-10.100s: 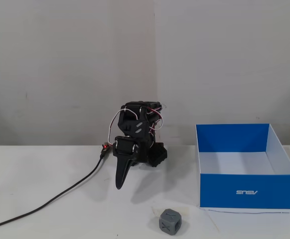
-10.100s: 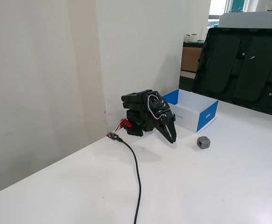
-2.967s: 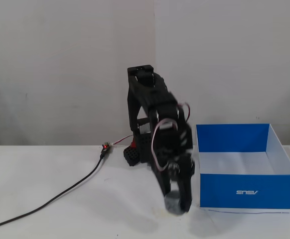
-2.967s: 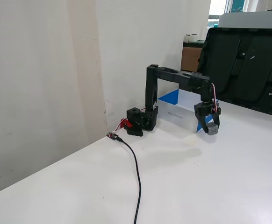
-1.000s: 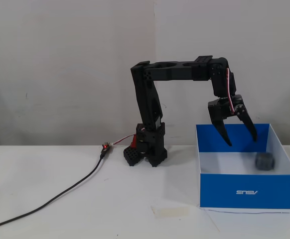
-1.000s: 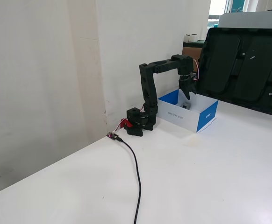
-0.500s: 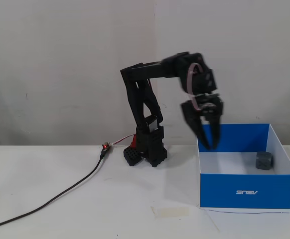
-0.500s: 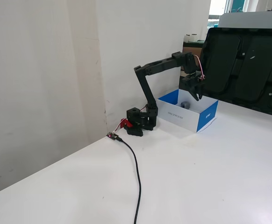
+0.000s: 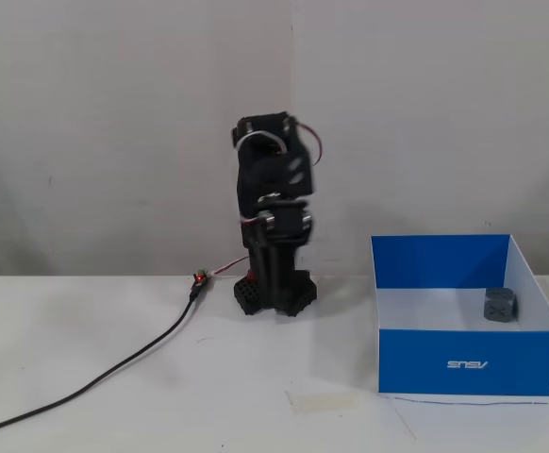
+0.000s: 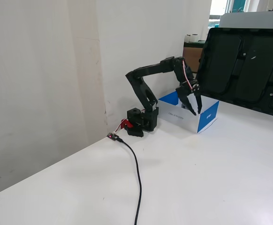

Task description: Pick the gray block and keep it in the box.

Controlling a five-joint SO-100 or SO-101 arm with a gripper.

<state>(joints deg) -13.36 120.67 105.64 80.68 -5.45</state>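
The gray block [image 9: 501, 305] lies inside the blue box [image 9: 425, 363] against its right wall, free of the arm. In a fixed view the arm [image 9: 274, 217] faces the camera, blurred by motion, left of the box, and its fingers cannot be made out there. From the side, the gripper [image 10: 197, 112] hangs shut with its fingers pointing down, over the table-side edge of the box [image 10: 208, 117], holding nothing. The block is partly hidden in that side view.
A black cable [image 9: 114, 373] with a red-lit connector [image 9: 198, 278] runs from the arm's base to the front left. A strip of pale tape [image 9: 324, 401] lies on the table before the box. Dark panels [image 10: 239, 61] stand behind the box.
The block has dropped from the open gripper and lies still in the box. The arm has swung left, away from above the box, toward its base, now shut.
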